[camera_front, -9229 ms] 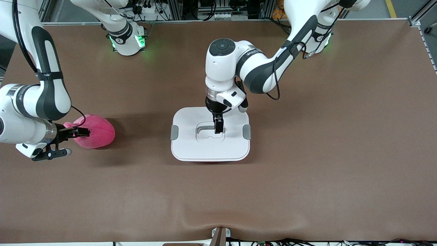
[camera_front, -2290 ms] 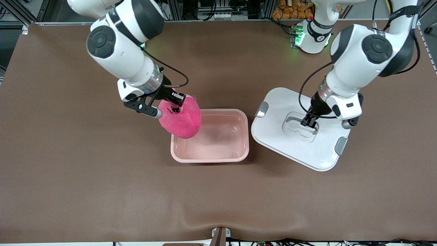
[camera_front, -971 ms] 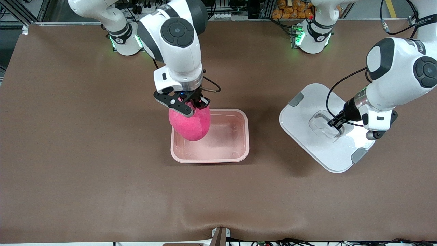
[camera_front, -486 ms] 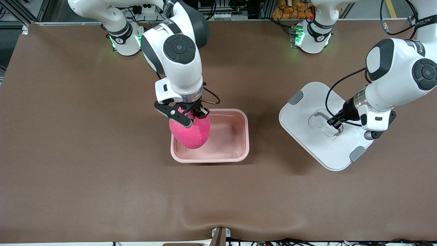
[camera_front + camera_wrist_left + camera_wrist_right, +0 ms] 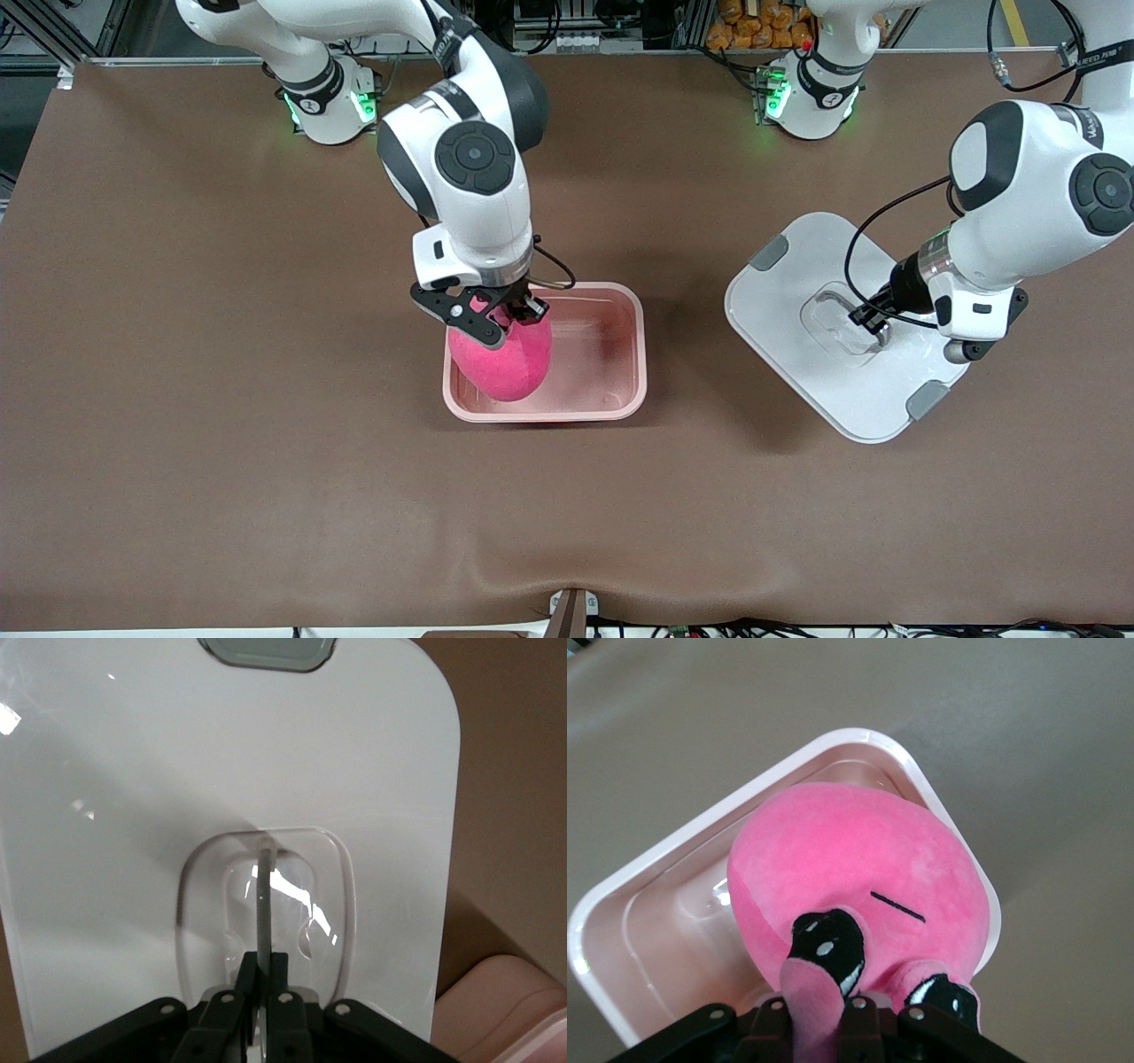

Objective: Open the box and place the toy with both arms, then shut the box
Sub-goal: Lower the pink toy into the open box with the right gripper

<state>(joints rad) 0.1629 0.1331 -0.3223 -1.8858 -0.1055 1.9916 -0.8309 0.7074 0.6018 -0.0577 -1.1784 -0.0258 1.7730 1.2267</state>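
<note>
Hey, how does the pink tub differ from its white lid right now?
The tub is translucent pink and open-topped, lying square to the table edge; the lid is opaque white, flat and turned at an angle. The tub is under the toy held by the right end effector; the lid is gripped at its handle by the left end effector. Both are rounded rectangles of similar footprint.

Bright, even overhead light; soft shadows on the counter (image 5: 266,443) beside the box (image 5: 631,354); glare streaks on the lid (image 5: 115,762); all views sharp
</note>
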